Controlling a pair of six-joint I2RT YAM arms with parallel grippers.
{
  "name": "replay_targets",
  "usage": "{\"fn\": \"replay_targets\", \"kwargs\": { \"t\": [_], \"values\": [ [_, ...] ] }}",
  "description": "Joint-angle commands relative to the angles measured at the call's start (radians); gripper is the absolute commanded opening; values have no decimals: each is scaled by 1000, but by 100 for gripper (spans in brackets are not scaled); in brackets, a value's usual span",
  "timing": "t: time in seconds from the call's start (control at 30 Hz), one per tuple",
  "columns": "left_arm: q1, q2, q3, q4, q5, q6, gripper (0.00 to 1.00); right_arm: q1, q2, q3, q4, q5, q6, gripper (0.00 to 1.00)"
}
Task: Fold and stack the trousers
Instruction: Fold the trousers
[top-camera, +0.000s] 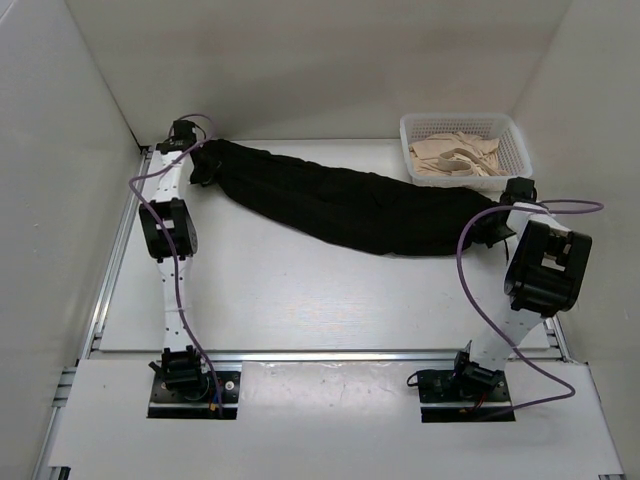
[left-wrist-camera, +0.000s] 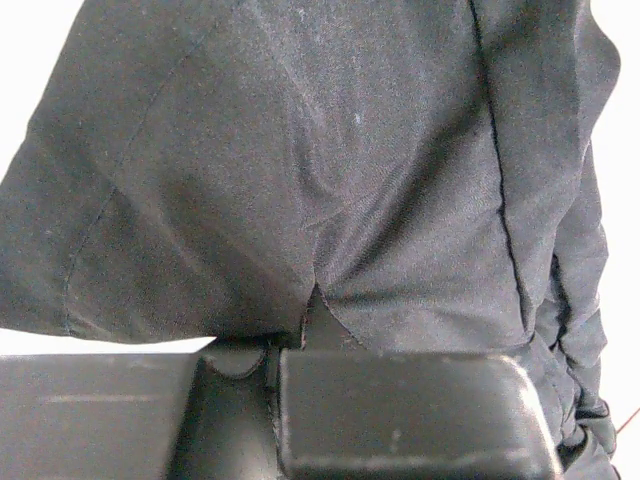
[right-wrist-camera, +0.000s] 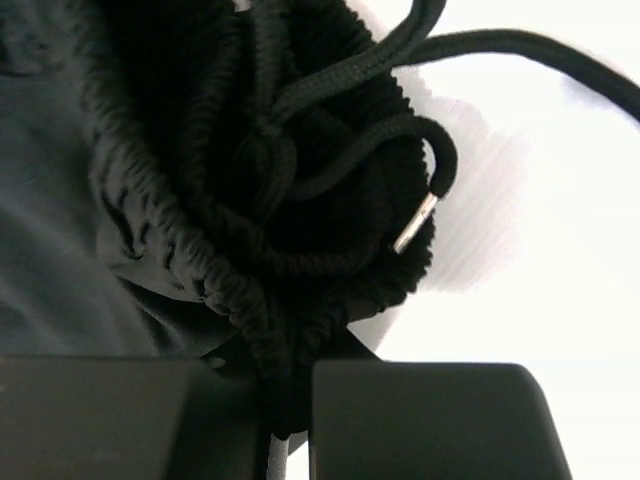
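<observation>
**Inspector:** Where did the trousers lie at inspection?

**Operator:** The trousers (top-camera: 340, 205) lay unfolded as one long bunched band across the far half of the desk (top-camera: 300, 300). They ran from the far-left corner down toward the right side.

**Inspector:** And your grips?

**Operator:** My left gripper (left-wrist-camera: 275, 372) was clenched on a small pinch of plain cloth at the left end. My right gripper (right-wrist-camera: 290, 395) was clamped on the gathered waistband (right-wrist-camera: 200, 270) at the right end. The drawstring (right-wrist-camera: 400, 140) hung loose beside it.

**Inspector:** What could fail from there?

**Operator:** Three things, in my judgement. The left pinch looked shallow, so a lift or a hard pull could let the soft cloth slip out. I could not tell how many layers either gripper held. If it was only one, the garment would hang twisted and fold crooked. The loose drawstring could also snag on a finger when I released.

**Inspector:** And the surroundings?

**Operator:** The basket (top-camera: 515, 135) of beige garments (top-camera: 455, 158) stood near my right gripper, at the far right. A wide sweep could knock it or drag black cloth over its rim.
</observation>
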Motion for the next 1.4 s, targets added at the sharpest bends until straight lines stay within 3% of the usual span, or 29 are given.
{"fn": "replay_targets", "kwargs": {
  "t": [0.0, 0.2, 0.6, 0.67, 0.7, 0.73, 0.8, 0.87, 1.0, 1.07, 1.1, 1.13, 1.17, 1.2, 1.3, 1.37],
  "values": [
    [4, -118, -25, -8, 0, 17, 10, 7, -80, 55, -84, 55, 17, 0],
    [53, -345, -227, -8, -35, 98, 10, 7, -217, 63, -294, 91, 17, 0],
    [111, -834, -939, -40, -239, 167, 10, -41, -639, -286, -446, 160, -6, 0],
    [120, -891, -1008, -49, -262, 167, 10, -41, -708, -328, -475, 173, -28, 9],
    [129, -934, -1055, -63, -272, 180, 21, -41, -771, -363, -476, 158, -47, 38],
    [130, -952, -1072, -79, -282, 180, 41, -41, -801, -374, -488, 147, -64, 64],
    [139, -992, -1073, -135, -317, 192, 100, -41, -871, -383, -508, 157, -105, 95],
    [148, -1017, -1037, -174, -318, 201, 100, -41, -910, -356, -543, 167, -146, 100],
    [159, -1080, -886, -209, -293, 236, 100, -41, -920, -241, -566, 166, -207, 98],
    [134, -1080, -856, -177, -260, 259, 91, -31, -884, -213, -539, 151, -223, 75],
    [111, -1061, -821, -177, -232, 275, 78, -22, -870, -213, -516, 112, -255, 47],
    [99, -999, -798, -177, -232, 275, 76, -22, -853, -204, -487, 86, -275, 32],
    [87, -957, -771, -177, -232, 275, 76, -22, -807, -204, -471, 74, -276, 23],
    [62, -910, -740, -219, -232, 286, 83, -22, -781, -204, -436, 60, -294, 16],
    [32, -732, -634, -275, -281, 286, 92, -22, -652, -179, -394, 17, -303, 19],
    [18, -652, -599, -284, -299, 276, 93, -11, -570, -164, -384, 17, -303, 31]
  ]
}}
